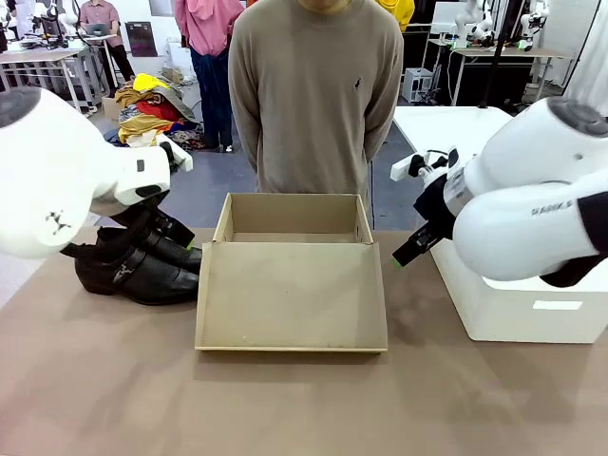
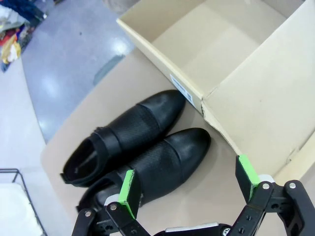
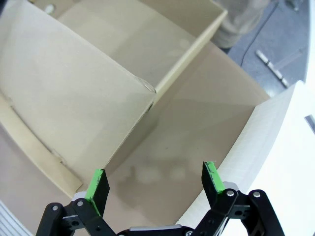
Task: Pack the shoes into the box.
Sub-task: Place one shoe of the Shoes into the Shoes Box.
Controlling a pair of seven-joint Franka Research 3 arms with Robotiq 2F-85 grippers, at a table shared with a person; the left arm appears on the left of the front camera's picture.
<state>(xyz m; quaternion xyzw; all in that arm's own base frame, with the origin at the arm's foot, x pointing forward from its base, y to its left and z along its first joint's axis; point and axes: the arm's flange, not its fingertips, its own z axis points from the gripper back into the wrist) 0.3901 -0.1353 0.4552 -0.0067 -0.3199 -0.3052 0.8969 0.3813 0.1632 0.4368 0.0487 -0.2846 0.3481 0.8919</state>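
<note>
Left gripper (image 2: 186,169), jaws wide, over the shoes (image 2: 147,142) beside the box (image 2: 221,44)

This is a robotics lab set up as an open workroom. A white robot arm (image 1: 66,171) stands left of the box (image 1: 290,285) and a second white arm (image 1: 541,204) right of it, all at one brown table (image 1: 285,399). Beyond the box, a grey floor (image 1: 204,180) runs back to metal-framed work tables (image 1: 47,62) at far left, with a person (image 1: 100,14) at one. A heap of coloured clothes (image 1: 152,104) lies on that floor, beyond and left of the box. Another bench (image 1: 494,52) stands beyond and right of it.
</note>
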